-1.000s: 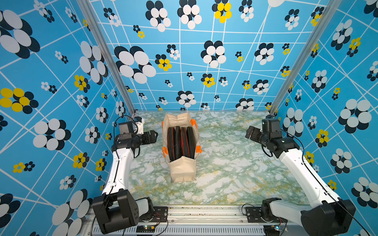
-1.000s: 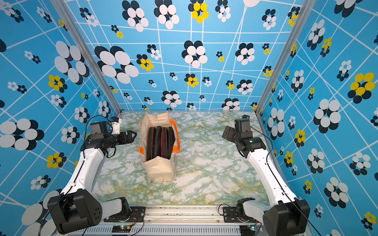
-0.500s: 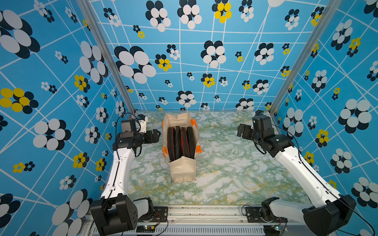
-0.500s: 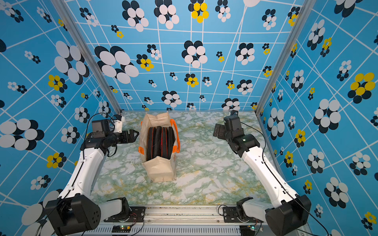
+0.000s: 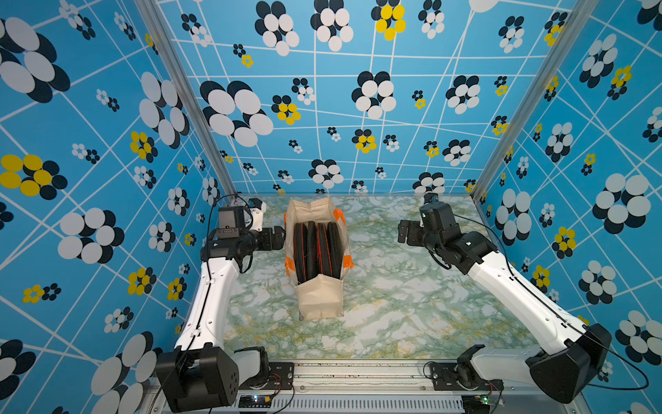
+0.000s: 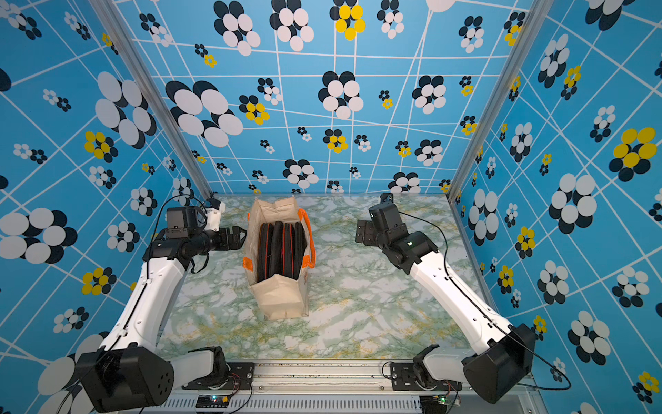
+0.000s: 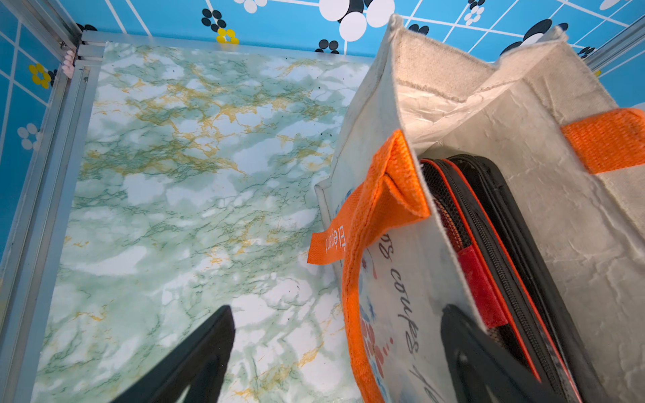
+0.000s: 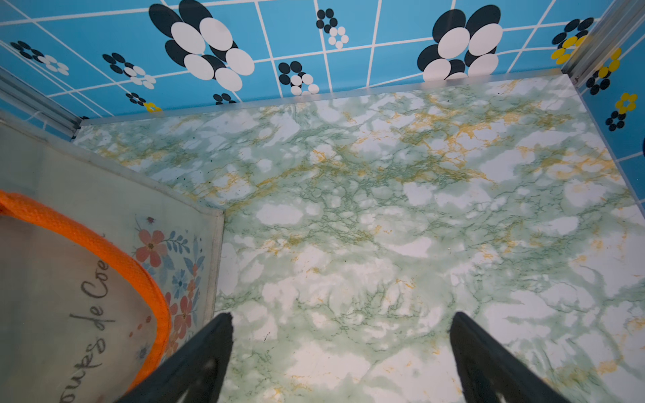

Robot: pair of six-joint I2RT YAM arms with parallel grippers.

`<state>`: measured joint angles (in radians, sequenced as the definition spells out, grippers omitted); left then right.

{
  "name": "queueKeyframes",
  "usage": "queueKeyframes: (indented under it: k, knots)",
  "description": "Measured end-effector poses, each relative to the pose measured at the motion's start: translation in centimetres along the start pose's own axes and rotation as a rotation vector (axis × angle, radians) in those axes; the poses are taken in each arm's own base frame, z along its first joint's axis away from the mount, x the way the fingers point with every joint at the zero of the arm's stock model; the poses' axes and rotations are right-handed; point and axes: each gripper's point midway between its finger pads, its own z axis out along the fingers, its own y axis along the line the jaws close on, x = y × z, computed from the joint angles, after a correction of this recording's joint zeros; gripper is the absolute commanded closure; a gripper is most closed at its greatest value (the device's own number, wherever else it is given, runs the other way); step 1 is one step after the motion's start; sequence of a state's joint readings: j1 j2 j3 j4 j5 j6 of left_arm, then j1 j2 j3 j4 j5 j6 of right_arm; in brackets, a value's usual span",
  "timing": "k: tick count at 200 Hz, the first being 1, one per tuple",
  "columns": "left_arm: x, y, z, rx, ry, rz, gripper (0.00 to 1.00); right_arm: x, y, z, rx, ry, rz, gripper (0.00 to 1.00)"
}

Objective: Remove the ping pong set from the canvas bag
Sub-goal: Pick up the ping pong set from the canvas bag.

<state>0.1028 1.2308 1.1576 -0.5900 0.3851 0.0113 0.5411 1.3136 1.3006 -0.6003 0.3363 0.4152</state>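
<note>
Two arms flank the canvas bag [image 5: 319, 301] [image 6: 283, 299], which stands upright a little left of the middle of the green-marbled counter [image 5: 412, 304] with its mouth open to the ceiling. Inside it the ping pong set [image 5: 317, 251] [image 6: 283, 247] stands on edge, several flat black zipped cases with orange-red trim packed side by side and filling the bag from wall to wall. Short orange handles [image 5: 339, 217] hang down both long sides. The left tool [image 5: 276, 237] [image 6: 237, 237] hovers just beside the bag's left wall, near the rim, with its jaws spread wide and nothing between them. From its wrist camera, one finger [image 7: 209, 342] shows over bare counter and the other in front of the bag's rim and the nearest case [image 7: 488, 244], but I can't tell whether it touches the cloth. The right tool [image 5: 404, 233] [image 6: 361, 233] hangs well apart from the bag on the other side, jaws wide open and empty over bare counter [image 8: 349, 244], with the bag's flower-printed side [image 8: 69, 279] at the edge of its wrist view.
</note>
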Motion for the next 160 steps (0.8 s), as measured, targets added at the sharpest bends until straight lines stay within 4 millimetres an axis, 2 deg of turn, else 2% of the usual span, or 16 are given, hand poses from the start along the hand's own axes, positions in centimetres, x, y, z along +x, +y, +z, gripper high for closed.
queueKeyframes:
  k: [48,102,160]
  knots:
    - [-0.1,-1.1,-0.5,0.012,0.008,0.017,0.09,-0.4,3.1,-1.3,-0.063,-0.01,-0.041,0.02]
    - [0.0,-2.4,-1.3,0.025,0.024,0.034,0.11,-0.5,8.4,-2.8,-0.175,-0.017,-0.103,0.05]
    - [-2.1,-3.6,-4.1,0.021,-0.059,0.057,0.11,-0.6,13.2,-3.9,-0.285,-0.011,-0.154,0.08]
